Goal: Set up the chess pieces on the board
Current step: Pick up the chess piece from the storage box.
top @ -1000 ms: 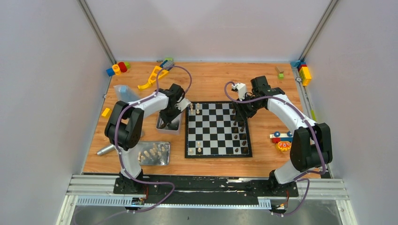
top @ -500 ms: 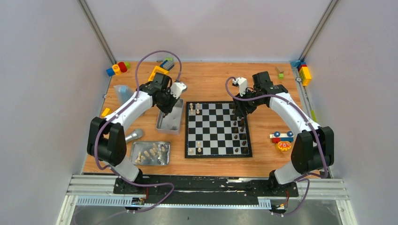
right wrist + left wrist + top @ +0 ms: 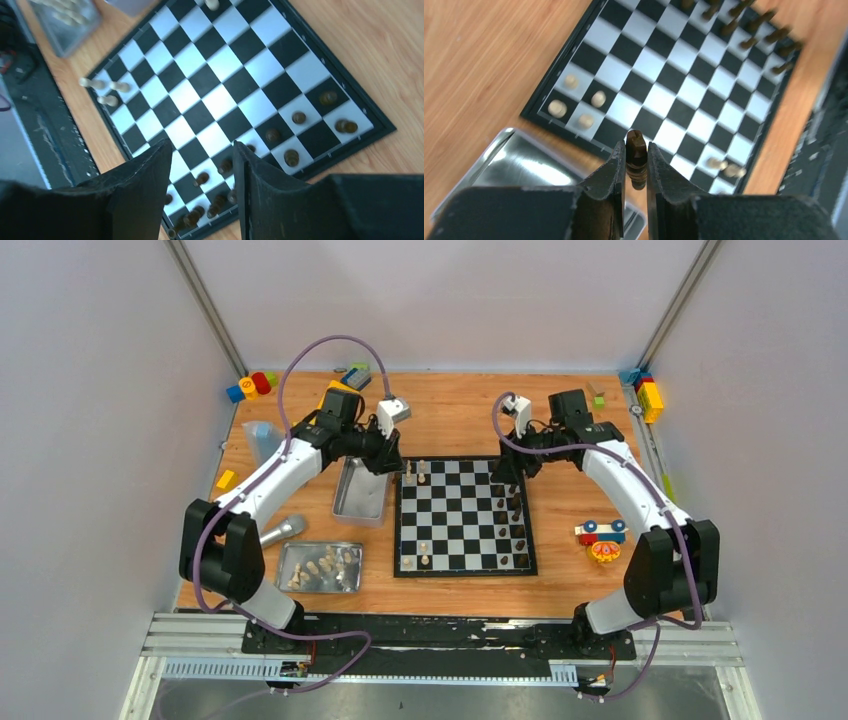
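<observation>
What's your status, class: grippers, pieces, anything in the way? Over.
Left gripper shut on a dark piece, at the board edge. Right gripper open, empty, over the board. No obstruction seen.

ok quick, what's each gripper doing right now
left gripper: closed on a dark chess piece
right gripper: open, nothing between its fingers

Tray (image 3: 358, 496) left of board (image 3: 456, 521), perhaps touching
</observation>
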